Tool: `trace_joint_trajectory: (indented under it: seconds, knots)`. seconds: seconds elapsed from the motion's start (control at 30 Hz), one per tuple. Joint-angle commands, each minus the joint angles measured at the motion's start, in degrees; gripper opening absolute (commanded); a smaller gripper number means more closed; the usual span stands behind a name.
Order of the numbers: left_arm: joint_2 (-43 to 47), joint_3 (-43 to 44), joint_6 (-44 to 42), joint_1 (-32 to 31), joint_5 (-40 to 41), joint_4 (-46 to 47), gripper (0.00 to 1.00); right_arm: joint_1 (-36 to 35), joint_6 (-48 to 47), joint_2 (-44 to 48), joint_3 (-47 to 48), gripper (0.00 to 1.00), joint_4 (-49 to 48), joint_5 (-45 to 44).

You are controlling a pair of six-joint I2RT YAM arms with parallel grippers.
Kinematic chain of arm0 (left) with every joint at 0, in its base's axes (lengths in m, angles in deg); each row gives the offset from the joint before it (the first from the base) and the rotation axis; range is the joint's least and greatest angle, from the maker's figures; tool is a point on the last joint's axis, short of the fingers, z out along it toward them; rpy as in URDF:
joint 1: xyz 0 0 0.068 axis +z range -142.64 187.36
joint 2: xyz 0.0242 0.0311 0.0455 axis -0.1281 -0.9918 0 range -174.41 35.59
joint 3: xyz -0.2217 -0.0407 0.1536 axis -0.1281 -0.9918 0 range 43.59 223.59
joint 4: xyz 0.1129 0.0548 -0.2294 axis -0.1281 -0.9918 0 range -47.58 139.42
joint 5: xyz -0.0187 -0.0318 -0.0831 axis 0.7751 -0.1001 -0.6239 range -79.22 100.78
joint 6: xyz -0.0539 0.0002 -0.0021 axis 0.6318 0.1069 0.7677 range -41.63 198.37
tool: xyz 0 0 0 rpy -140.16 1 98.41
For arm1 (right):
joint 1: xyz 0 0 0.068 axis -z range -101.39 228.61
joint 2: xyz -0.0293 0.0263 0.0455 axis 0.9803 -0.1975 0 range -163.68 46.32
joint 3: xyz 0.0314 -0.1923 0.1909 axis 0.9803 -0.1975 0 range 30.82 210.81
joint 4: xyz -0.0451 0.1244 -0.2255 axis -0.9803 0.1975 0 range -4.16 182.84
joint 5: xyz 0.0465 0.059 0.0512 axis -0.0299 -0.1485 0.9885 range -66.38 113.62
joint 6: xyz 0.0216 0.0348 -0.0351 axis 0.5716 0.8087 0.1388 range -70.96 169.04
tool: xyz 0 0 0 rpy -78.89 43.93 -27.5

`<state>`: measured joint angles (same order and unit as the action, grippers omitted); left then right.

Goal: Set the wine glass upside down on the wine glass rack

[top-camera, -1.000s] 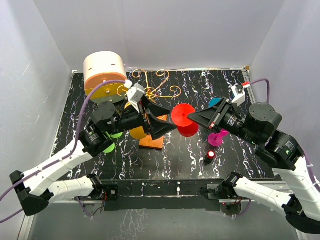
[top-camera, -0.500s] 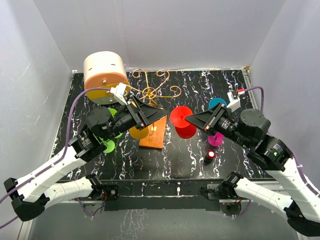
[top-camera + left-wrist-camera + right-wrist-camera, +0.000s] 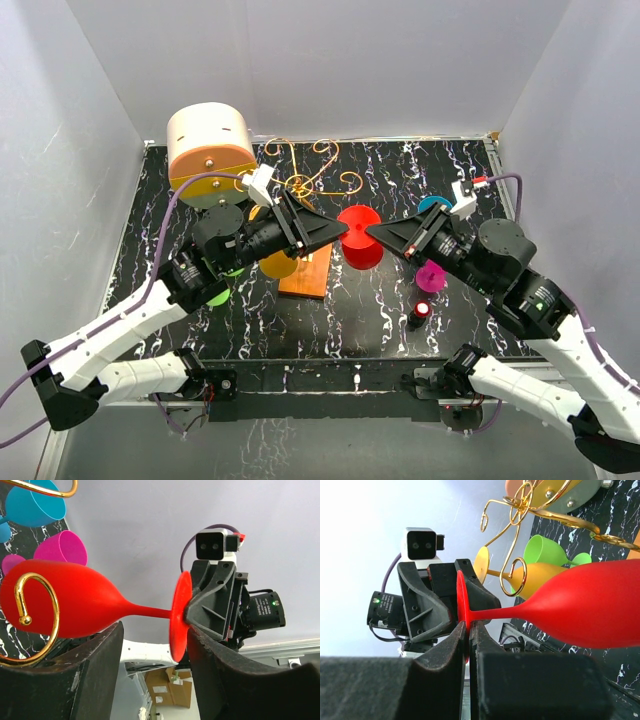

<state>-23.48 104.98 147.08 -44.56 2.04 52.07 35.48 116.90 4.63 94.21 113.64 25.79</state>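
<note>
The red wine glass (image 3: 358, 238) hung upside down at frame centre, foot rim pinched in the right gripper's (image 3: 468, 627) pressed-together jaws, the rim's other side between the left gripper's (image 3: 152, 630) spread jaws. One wine glass rack (image 3: 303, 183) stood just upper left of it; around were four more: yellow glass (image 3: 278, 265), green glass (image 3: 214, 295), magenta glass (image 3: 430, 277), teal glass (image 3: 432, 204), with bare table (image 3: 350, 310) open at lower centre.

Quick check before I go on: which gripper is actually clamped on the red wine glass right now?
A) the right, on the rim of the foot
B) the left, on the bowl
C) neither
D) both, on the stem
A: in the right wrist view the right gripper is pinched shut on the foot rim of the red wine glass, while the left gripper stands wide open, a finger on either side of the foot.
</note>
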Motion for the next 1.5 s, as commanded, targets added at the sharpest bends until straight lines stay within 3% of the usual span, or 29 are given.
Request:
trace_joint_trajectory:
  seconds: [0.0, 0.1, 0.33, 0.47, 0.73, 0.8, 0.87, 1.2, 1.47]
  knots:
    - [0.2, 1.9, 0.5, -0.1, -2.5, 2.3, 0.50, -0.3, 0.4, -0.7, -0.2, 0.00, -6.7, 1.4]
    - [-0.1, 2.3, -0.1, -0.1, -2.2, 1.5, 0.43, -0.2, 0.5, -1.4, -0.6, 0.00, -7.7, 1.8]
    - [1.3, 3.1, -3.5, -0.1, 3.3, -3.3, 0.11, -0.3, 0.4, -2.5, -1.3, 0.00, -9.7, 1.8]
    - [2.1, 3.3, -4.0, -0.1, 5.3, -3.6, 0.00, -0.2, 0.5, -3.2, -1.3, 0.00, -10.7, 2.1]
    - [-0.7, 7.0, -4.9, 0.0, 6.9, -5.8, 0.00, -0.3, 0.5, -5.0, -1.3, 0.00, -13.2, 1.3]
    - [-2.0, 7.9, -5.4, 0.1, 6.5, -6.1, 0.06, -0.2, -0.1, -5.6, -1.0, 0.00, -13.2, 0.5]
    - [-3.1, 8.4, -5.6, 0.3, 6.0, -6.4, 0.21, -0.3, -0.3, -6.1, -0.8, 0.00, -12.9, -0.4]
    - [-3.0, 8.7, -7.8, 1.4, 10.4, -10.1, 0.44, -0.2, -0.1, -7.1, -2.0, 0.00, -15.0, -2.3]
    - [-0.7, 11.9, -12.0, 1.4, 15.5, -16.2, 0.73, -0.3, 1.6, -10.0, -2.7, 0.00, -18.8, -1.2]
